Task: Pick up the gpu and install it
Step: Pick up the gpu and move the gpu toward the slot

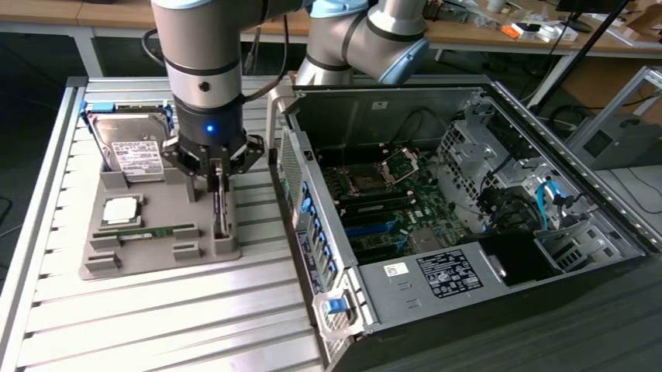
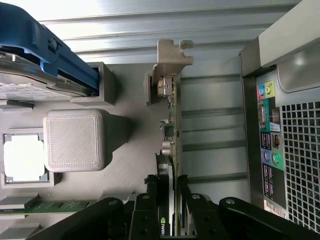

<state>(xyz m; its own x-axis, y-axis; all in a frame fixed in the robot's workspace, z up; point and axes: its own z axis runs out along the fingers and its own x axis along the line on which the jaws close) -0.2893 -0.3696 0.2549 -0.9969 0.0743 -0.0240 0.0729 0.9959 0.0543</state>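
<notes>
While it stood on edge in a slot along the exterior view's right side of a grey holder (image 1: 155, 260) (image 2: 127, 170), the gpu (image 1: 218, 208) (image 2: 173, 131) was clamped between the jaws. They were partly closed, one pressed on the black cooler face and the other on the green board face, near the end away from the silver bracket (image 2: 170, 56). That bracket sat at the far end of the card in the wrist view, next to a short grey post of the holder. I could not tell whether the card's lower edge rested in the slot or had just cleared it.

The arm (image 1: 203, 70) came straight down onto the card from above.

On the same holder, further to the exterior view's left, stood a RAM stick (image 1: 150, 231) (image 2: 50, 205) on its long edge in its groove. A processor (image 1: 121, 208) (image 2: 22, 157) sat in a square recess just behind it. A hard drive (image 1: 135, 151) (image 2: 30, 87) in a blue carrier (image 2: 52, 47) leaned at the holder's far end.

The holder rested on a bench (image 1: 155, 329) (image 2: 150, 30) of ribbed aluminium slats. Just beside it, to the exterior view's right, an open computer case (image 1: 398, 108) (image 2: 292, 40) lay on its side. Its motherboard (image 1: 383, 205) faced up, and its rear ports were turned toward the holder.
</notes>
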